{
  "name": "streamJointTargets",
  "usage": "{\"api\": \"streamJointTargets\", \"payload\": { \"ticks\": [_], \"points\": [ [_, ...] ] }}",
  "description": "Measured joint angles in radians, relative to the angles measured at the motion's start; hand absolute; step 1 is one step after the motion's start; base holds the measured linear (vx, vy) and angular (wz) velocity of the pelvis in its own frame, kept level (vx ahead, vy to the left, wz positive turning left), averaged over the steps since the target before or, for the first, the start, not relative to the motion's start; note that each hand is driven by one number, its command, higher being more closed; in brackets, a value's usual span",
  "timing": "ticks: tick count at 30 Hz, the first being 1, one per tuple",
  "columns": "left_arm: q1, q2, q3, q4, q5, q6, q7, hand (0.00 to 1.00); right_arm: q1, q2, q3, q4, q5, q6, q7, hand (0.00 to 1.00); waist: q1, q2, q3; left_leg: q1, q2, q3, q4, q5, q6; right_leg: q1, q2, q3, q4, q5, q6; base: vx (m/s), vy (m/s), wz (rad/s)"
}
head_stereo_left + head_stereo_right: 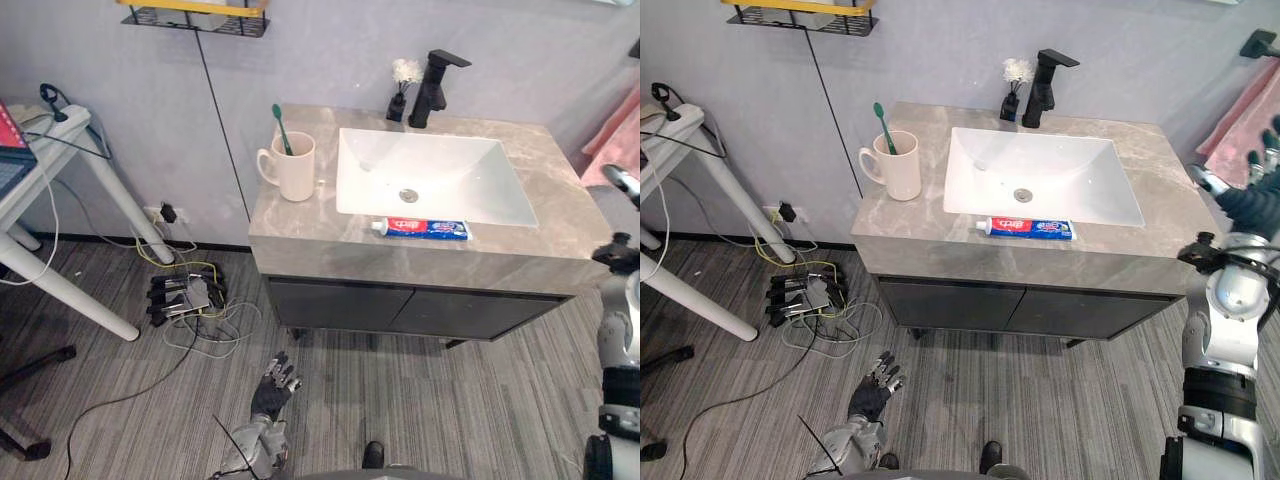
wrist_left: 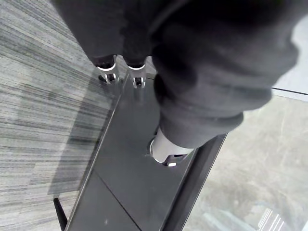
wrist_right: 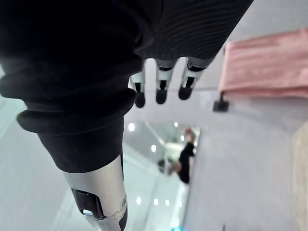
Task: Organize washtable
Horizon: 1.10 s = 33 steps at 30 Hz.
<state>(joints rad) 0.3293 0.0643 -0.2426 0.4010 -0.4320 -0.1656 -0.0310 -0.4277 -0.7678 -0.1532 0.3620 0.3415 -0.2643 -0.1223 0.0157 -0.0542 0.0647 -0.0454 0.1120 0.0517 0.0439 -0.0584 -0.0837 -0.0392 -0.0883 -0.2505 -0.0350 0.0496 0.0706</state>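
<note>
A grey marble-topped washtable (image 1: 300, 228) with dark cabinet doors stands against the far wall. Set into its right-hand part is a white rectangular basin (image 1: 450, 165). A pink towel (image 1: 1240, 112) hangs on the wall to the right of the washtable.

On the left part of the top stands a cream ceramic mug (image 1: 293, 170), upright, handle to the left. A black angular tap (image 1: 432, 90) rises at the far edge behind the basin. A blue, red and white toothpaste tube (image 1: 422, 229) lies flat along the near edge, just beside the basin's near rim, its white cap to the left. A green toothbrush (image 1: 283, 130) stands tilted in the mug. A small dark vase of white flowers (image 1: 400, 95) stands just left of the tap.

The left hand (image 1: 272, 392) hangs low over the striped floor, near the cabinet's left end, fingers relaxed and holding nothing. The right hand (image 3: 162, 89) is raised to the right of the washtable, near the towel, its fingers straight and empty.
</note>
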Motion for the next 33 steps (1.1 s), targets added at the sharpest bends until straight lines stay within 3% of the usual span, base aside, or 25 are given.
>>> {"api": "streamJointTargets", "payload": {
  "ticks": [4,11,22,33],
  "points": [
    [0.025,0.01,-0.021,-0.002,-0.011,-0.008,-0.028,0.0,-0.103,-0.092,0.12,0.137,0.002,0.01,0.077,0.0,0.006,0.0,0.017,-0.015,-0.005,-0.029,0.01,0.002,0.0,-0.001,-0.004,-0.027,0.0,0.001,-0.001,0.01,-0.002,0.18],
    [0.031,0.019,-0.04,-0.03,-0.011,-0.014,-0.064,0.0,-0.122,-0.125,0.226,0.21,0.001,0.037,0.203,0.0,0.001,-0.016,0.051,-0.044,-0.034,-0.048,0.012,0.01,0.012,-0.019,-0.031,-0.047,0.0,0.004,-0.001,0.0,0.031,0.1],
    [0.041,0.023,-0.061,-0.061,-0.014,-0.019,-0.078,0.0,-0.123,-0.125,0.313,0.205,0.0,0.049,0.238,0.0,0.009,-0.028,0.101,-0.09,-0.061,-0.06,0.033,0.013,0.027,-0.048,-0.057,-0.049,-0.005,0.03,-0.001,-0.02,0.034,0.04],
    [0.017,0.042,-0.061,-0.067,-0.029,-0.02,-0.078,0.0,-0.123,-0.142,0.372,0.161,0.0,0.05,0.259,0.0,0.045,-0.023,0.14,-0.144,-0.054,-0.069,0.045,0.018,0.029,-0.091,-0.049,-0.048,-0.002,0.032,-0.002,-0.03,-0.009,0.01]
  ]
}}
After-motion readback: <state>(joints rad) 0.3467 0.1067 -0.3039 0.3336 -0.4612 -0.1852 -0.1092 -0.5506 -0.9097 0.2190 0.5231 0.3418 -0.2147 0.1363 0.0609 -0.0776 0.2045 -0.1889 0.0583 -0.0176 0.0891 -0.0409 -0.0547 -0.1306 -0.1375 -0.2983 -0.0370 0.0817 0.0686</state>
